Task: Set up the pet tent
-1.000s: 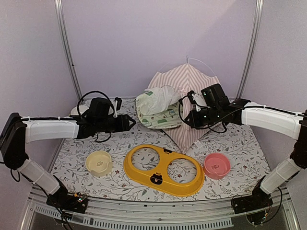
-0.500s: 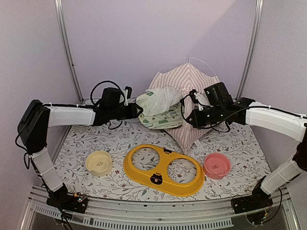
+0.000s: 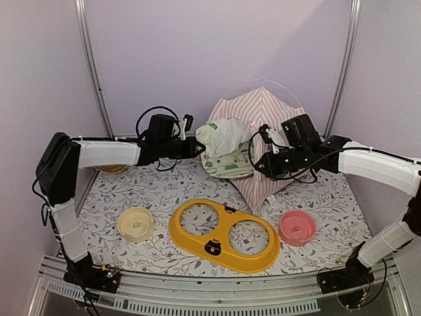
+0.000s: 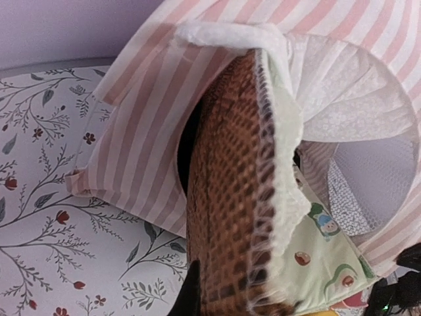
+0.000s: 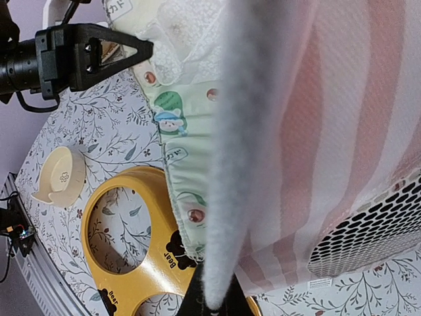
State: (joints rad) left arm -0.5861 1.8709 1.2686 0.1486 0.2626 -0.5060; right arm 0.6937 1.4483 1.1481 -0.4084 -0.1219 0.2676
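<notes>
Two arms reach in from opposite sides toward the pet tent, which sits at the back middle of the table, close to the rear wall, its pink-and-white striped cloth standing up in a peak and mostly stretched smooth, with a thin white pole arcing over its peak. The left tool is pressed together on the near edge of a mat, which is cream with small green prints on one face and brown and quilted on the other. The mat is held up off the table and tilted on edge against the left flank of the tent. In the left wrist view the brown face runs down to the fingers at the bottom of the frame, with striped cloth and sheer white lace just behind it. The right tool comes in from the right and pinches a fold of the tent's striped fabric low on its front. In its own wrist view a pale blurred edge of cloth runs straight down into the closed jaws. In front of the tent lies a yellow two-hole bowl stand, its far rim just beside the tent's lowest corner. A cream bowl sits to its left and a pink bowl to its right, both apart from the stand and well clear of both tools.
</notes>
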